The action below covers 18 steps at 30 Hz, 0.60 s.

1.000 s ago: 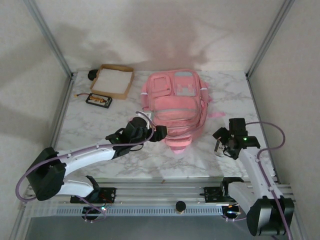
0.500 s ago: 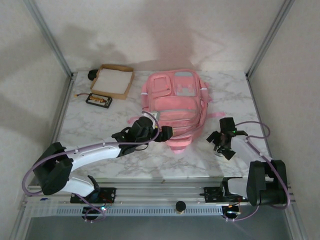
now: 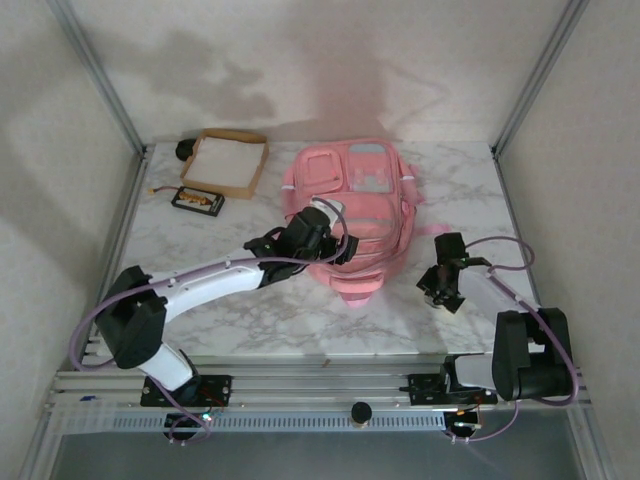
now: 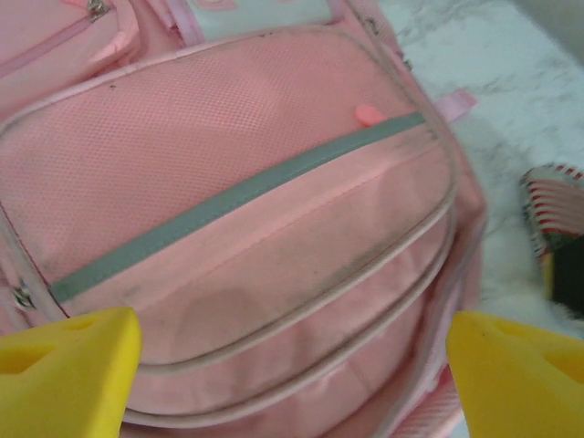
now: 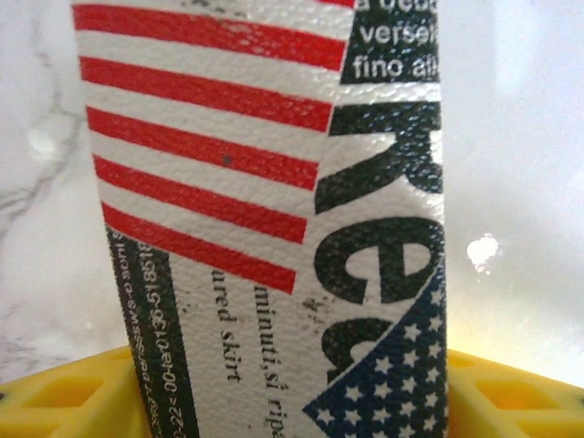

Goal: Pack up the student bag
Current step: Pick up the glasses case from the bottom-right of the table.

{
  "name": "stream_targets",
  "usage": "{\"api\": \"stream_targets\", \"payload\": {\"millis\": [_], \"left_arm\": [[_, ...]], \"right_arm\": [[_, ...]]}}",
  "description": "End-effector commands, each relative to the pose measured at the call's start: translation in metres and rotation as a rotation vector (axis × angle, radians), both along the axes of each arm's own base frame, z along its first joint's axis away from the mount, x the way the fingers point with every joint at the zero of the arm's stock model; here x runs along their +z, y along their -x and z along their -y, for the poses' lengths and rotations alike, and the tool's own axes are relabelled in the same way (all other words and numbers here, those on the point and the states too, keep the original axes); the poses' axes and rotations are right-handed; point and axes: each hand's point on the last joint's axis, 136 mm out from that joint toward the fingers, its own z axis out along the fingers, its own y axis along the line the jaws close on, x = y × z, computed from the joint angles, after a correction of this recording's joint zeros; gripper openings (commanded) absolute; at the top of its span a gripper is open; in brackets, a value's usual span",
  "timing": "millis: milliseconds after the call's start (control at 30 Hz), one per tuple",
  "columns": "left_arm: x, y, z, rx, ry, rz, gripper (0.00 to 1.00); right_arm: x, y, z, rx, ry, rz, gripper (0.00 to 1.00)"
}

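Note:
The student bag (image 3: 350, 195) is a pink backpack lying flat at the middle back of the table, its pale blue-grey panel at the far end. My left gripper (image 3: 335, 242) hovers open over its lower front pocket. In the left wrist view the pocket's pink mesh and grey stripe (image 4: 228, 196) lie between and beyond the yellow fingers (image 4: 68, 365), with nothing held. My right gripper (image 3: 437, 287) is low over the table, right of the bag. Its yellow fingers press both sides of a flag-print case (image 5: 274, 182) with red stripes and white stars. The case (image 4: 550, 219) also shows beside the bag.
A shallow tan cardboard tray (image 3: 250, 170) sits at the back left, with a small black object (image 3: 185, 150) behind it and a dark flat item (image 3: 197, 200) in front. Metal frame posts stand at both back corners. Bare marble lies in front of the bag.
My left gripper has moved forward onto the bag's lower pocket, jaws a little wider. My right gripper has shifted left toward the bag and its jaws have narrowed onto the flag-print case.

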Motion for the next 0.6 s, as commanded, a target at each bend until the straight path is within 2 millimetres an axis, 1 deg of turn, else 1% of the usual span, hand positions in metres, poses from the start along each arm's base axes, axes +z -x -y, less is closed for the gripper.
{"api": "stream_targets", "payload": {"millis": [0,67,133,233,367,567], "left_arm": [[-0.017,-0.005,-0.013,-0.049,-0.211,0.04,0.87],[-0.02,-0.01,-0.016,-0.059,-0.279,0.067,0.88],[-0.021,-0.016,-0.019,-0.064,-0.307,0.095,0.9],[-0.03,-0.013,-0.014,-0.154,-0.377,0.089,0.91],[-0.04,-0.017,-0.005,-0.225,-0.449,0.085,0.92],[-0.055,-0.033,0.0,-0.246,-0.546,0.12,0.94]], "right_arm": [[0.021,-0.018,-0.003,0.045,0.002,0.095,0.59],[0.024,-0.017,-0.005,0.064,-0.002,0.106,0.58],[0.028,-0.018,-0.007,0.075,-0.013,0.118,0.56],[0.035,-0.02,-0.012,0.101,-0.033,0.141,0.56],[0.039,-0.02,-0.018,0.124,-0.066,0.153,0.55],[0.047,-0.021,-0.021,0.139,-0.082,0.176,0.55]]}}
